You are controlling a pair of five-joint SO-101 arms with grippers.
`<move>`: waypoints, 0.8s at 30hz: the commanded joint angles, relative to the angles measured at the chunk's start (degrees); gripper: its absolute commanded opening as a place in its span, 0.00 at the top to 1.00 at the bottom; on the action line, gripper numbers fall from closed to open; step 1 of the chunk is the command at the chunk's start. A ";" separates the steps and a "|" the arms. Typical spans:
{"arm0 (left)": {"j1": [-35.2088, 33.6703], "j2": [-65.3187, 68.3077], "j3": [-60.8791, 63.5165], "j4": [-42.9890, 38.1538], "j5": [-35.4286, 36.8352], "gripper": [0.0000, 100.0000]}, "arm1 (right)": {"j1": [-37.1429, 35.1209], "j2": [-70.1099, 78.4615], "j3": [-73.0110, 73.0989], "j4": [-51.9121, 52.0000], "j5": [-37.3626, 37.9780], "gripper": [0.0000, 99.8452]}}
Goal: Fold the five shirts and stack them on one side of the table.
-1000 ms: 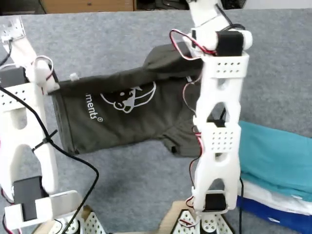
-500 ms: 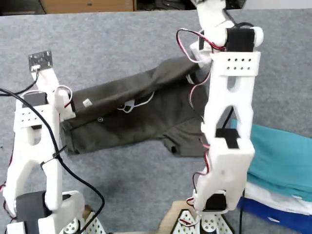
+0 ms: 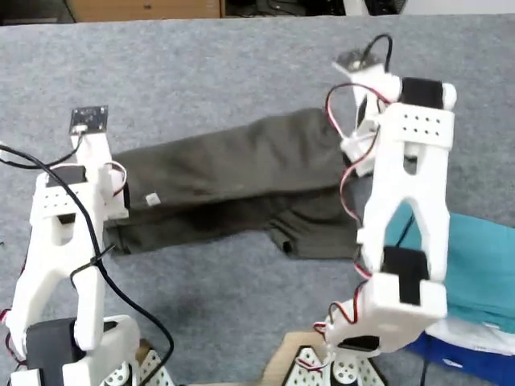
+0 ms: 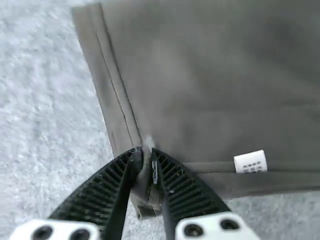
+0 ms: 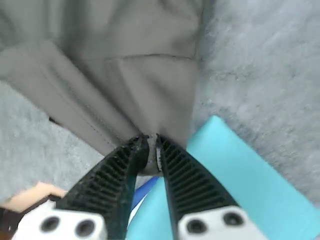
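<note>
The counter [image 3: 241,64] is covered in grey, felt-like cloth that reaches the left and right edges of the high view. A strip of wooden cabinet [image 3: 145,8] shows along its far edge. A dark shirt [image 3: 233,173] lies across the middle, doubled over into a long band, with one sleeve sticking out toward the near side.

The left fingers [image 4: 131,162] are clenched on the hem corner at the band's left end, near a small white tag [image 4: 250,161]. The right fingers [image 5: 139,150] are clenched on the cloth at the band's other end, just above a teal shirt [image 5: 240,170].

The teal shirt lies at the counter's right edge, on top of a white shirt [image 3: 475,330] and a blue shirt [image 3: 463,358], beside the right arm's base. That arm hides whether the dark shirt touches this pile.

A wide stretch of bare grey cloth lies beyond the dark shirt on the far side. A smaller patch lies in front of it, between the two arm bases. Left of the left arm there is a narrow strip up to the edge.
</note>
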 commanded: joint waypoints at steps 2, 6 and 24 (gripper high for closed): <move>0.26 -1.98 1.41 -0.88 -0.79 0.98 | 1.01 -8.75 9.80 -4.84 0.88 1.00; 0.26 -1.98 2.73 -0.88 -0.70 0.98 | 0.92 -13.67 20.35 -9.49 0.97 1.00; 0.44 -2.07 7.21 -0.26 -5.01 0.98 | 2.95 -17.71 34.24 -17.93 0.88 1.00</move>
